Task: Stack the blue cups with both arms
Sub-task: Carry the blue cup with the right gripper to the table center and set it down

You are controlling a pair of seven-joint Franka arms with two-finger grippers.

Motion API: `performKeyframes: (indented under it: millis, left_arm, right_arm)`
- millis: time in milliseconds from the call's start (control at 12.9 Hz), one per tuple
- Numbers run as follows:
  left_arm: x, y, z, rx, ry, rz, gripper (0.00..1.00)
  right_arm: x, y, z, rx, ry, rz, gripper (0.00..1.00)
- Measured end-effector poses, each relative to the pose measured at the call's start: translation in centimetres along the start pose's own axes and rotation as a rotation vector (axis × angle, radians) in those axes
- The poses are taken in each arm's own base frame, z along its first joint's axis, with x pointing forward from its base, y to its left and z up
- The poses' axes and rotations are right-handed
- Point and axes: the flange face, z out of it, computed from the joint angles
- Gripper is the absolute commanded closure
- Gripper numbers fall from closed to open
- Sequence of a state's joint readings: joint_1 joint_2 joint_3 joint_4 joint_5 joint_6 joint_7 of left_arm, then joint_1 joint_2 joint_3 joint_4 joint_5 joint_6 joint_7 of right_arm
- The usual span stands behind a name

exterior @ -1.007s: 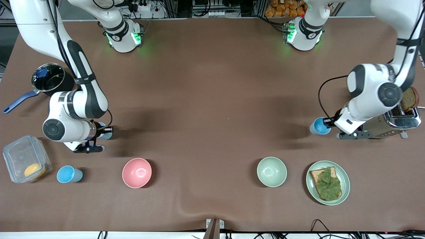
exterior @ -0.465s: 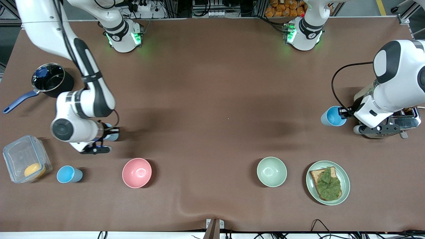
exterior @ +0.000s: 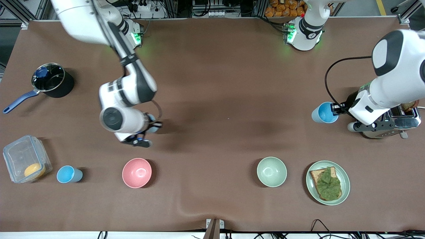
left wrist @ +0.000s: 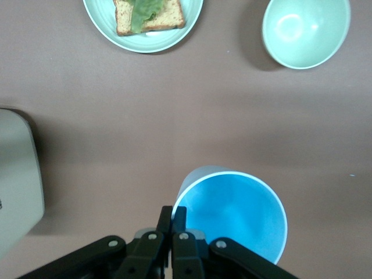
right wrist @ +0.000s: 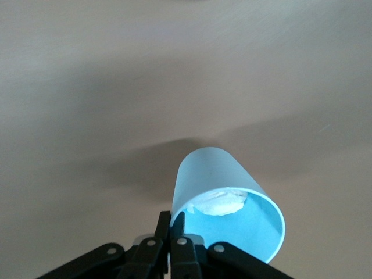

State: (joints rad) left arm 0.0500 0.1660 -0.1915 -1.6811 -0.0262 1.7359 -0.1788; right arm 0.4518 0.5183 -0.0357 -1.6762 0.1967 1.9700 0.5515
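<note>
My left gripper (exterior: 336, 108) is shut on the rim of a bright sky-blue cup (exterior: 323, 113) and holds it in the air beside the toaster; in the left wrist view its fingers (left wrist: 172, 218) pinch the rim of that cup (left wrist: 232, 212). My right gripper (exterior: 154, 124) is shut on a paler blue cup (exterior: 151, 118), mostly hidden by the wrist, over bare table above the pink bowl. The right wrist view shows that cup (right wrist: 224, 192) tilted, with a whitish patch inside, pinched at the rim (right wrist: 172, 222). A third blue cup (exterior: 68, 174) stands on the table beside the plastic box.
A pink bowl (exterior: 136, 172), a green bowl (exterior: 271, 171) and a plate with toast and lettuce (exterior: 345, 186) lie near the front camera. A toaster (exterior: 395, 123) stands at the left arm's end. A pot (exterior: 49, 79) and a plastic box (exterior: 20, 156) stand at the right arm's end.
My right arm has carried its cup from near the plastic box toward the table's middle. My left arm has lifted its cup and shifted it slightly toward the middle.
</note>
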Motion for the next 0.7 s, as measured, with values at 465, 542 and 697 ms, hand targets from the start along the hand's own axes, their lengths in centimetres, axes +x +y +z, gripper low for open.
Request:
performKeyframes:
  millis: [465,542,697]
  left_arm:
    - [-0.2,0.9,-1.4,-0.001,0.002,0.002,1.00]
    - [-0.2,1.0,-1.4,-0.001,0.001,0.002,1.00]
    - [-0.3,1.5,-1.3,-0.001,-0.001,0.007,1.00]
  right_arm:
    - [-5.3,-11.5,3.9,0.033,0.067,0.112,1.00]
    - [-5.7,-12.3,4.7,0.045,0.065,0.113,1.00]
    - [-5.9,-13.0,5.6,0.054,0.059,0.118,0.51]
